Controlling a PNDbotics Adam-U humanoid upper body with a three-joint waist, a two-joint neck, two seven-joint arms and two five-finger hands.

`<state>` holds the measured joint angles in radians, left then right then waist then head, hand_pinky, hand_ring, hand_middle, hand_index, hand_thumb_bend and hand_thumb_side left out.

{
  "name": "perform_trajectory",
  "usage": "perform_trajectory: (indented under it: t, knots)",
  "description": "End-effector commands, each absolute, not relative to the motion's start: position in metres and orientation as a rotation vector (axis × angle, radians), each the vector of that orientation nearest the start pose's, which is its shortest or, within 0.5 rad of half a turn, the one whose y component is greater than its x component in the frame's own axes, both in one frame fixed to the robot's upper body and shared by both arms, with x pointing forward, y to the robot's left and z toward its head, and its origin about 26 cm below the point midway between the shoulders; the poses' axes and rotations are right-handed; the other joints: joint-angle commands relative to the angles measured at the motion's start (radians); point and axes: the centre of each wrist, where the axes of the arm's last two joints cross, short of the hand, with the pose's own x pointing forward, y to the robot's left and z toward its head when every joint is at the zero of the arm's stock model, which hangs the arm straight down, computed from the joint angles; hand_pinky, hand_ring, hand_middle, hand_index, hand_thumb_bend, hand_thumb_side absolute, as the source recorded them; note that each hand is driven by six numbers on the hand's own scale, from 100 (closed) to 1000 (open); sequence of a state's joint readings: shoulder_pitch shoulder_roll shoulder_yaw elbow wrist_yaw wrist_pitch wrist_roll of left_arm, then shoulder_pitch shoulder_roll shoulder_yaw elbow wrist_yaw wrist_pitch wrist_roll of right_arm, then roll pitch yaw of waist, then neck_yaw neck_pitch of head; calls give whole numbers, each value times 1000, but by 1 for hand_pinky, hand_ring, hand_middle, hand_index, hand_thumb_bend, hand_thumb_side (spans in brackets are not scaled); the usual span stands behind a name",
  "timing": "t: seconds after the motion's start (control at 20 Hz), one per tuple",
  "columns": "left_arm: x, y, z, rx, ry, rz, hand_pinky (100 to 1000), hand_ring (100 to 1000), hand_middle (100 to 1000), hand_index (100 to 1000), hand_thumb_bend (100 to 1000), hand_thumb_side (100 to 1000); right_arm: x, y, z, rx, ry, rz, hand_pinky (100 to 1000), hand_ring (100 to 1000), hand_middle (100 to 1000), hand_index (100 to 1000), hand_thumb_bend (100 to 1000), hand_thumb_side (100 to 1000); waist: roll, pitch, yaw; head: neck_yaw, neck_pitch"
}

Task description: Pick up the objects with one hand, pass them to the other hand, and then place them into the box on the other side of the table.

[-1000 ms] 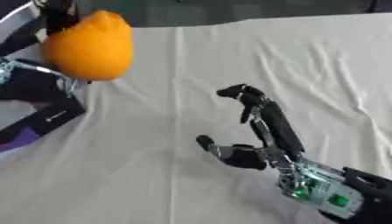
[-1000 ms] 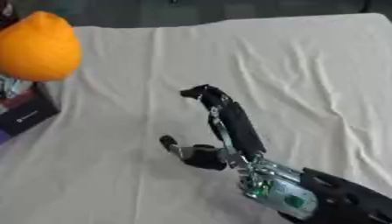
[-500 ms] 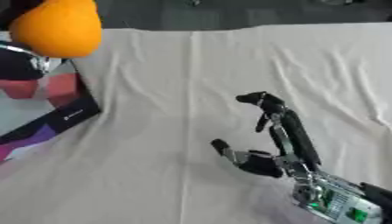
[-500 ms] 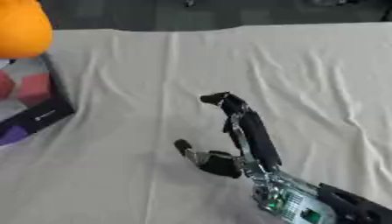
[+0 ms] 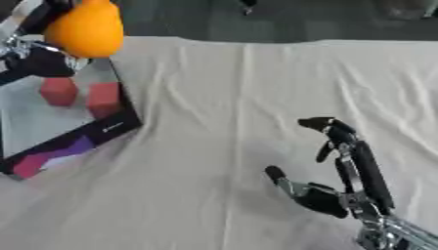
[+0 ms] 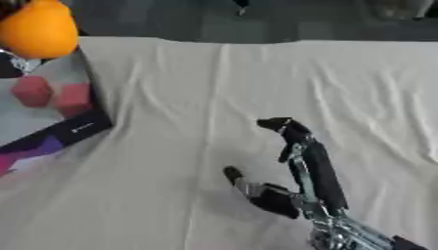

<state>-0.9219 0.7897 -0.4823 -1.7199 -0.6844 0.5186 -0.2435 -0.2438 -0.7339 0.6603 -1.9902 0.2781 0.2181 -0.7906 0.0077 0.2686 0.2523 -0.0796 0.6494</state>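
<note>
An orange fruit (image 5: 85,29) hangs at the top left, with my left hand (image 5: 41,63) shut round it from behind and below. It is above the far edge of the box (image 5: 102,128), a shallow tray with a pale floor and a dark rim marked with purple. Two red cubes (image 5: 58,91) (image 5: 104,97) lie inside the box. My right hand (image 5: 329,200) stands open at the lower right, palm facing left, fingers up and slightly bent, thumb out, holding nothing.
A wrinkled cream cloth (image 5: 256,83) covers the table. Its far edge runs along the top of the view, with dark floor beyond. The box fills the left edge.
The whole picture has shifted, bringing the box and its red cubes into view. The orange in my left hand now hangs over the box's far edge. My right hand stays open.
</note>
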Motion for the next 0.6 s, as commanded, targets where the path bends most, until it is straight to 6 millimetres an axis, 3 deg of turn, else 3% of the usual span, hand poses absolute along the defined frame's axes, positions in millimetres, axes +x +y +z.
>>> perform_trajectory:
  t: [0.05,0.6]
  knots:
    - [368,222,316,1389,-1620,-1169,710,544,338,420,365,121,251,-207,116,-767,-2139,553,362,796,708,780,568,330,-14,3,-4,23,-17]
    - [409,254,283,1492,-1419,-1166,695,573,366,450,444,134,248,-202,112,-779,-2139,508,363,796,709,780,565,328,-28,13,-17,59,-18]
